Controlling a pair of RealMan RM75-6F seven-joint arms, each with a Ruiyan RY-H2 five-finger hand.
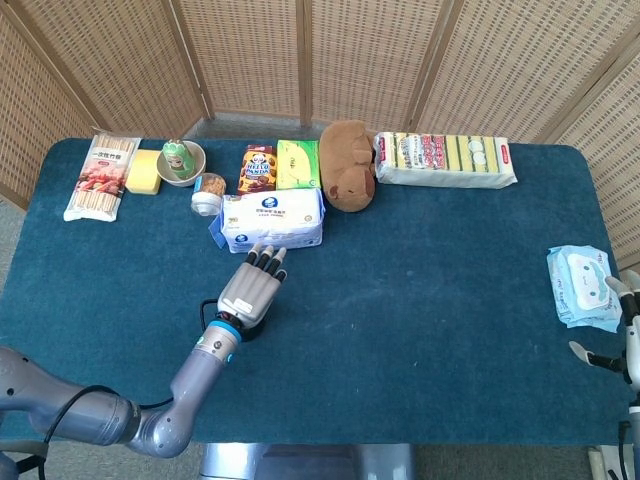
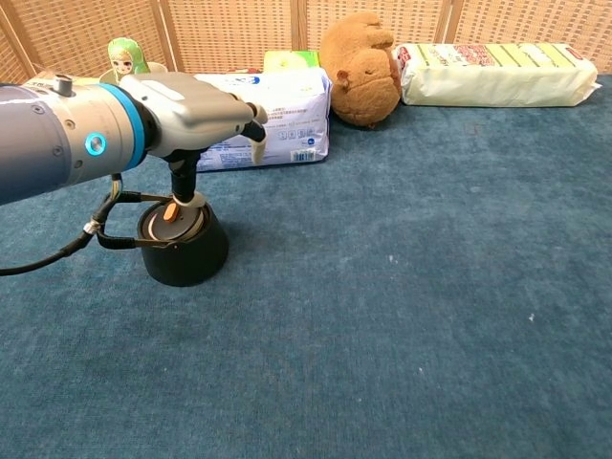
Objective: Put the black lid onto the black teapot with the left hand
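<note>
The black teapot stands on the blue cloth at front left, its wire handle pointing left. The black lid with an orange knob lies in the teapot's mouth. My left hand hovers right above it, fingers stretched forward and apart, thumb pointing down and touching the lid near the knob; nothing is gripped. In the head view the left hand covers most of the teapot. My right hand stays at the table's right edge, fingers apart and empty.
A white tissue pack lies just beyond the teapot. Along the back are a plush bear, a sponge pack, snack boxes, a bowl with a green figure and a chopstick pack. Wet wipes lie at the right.
</note>
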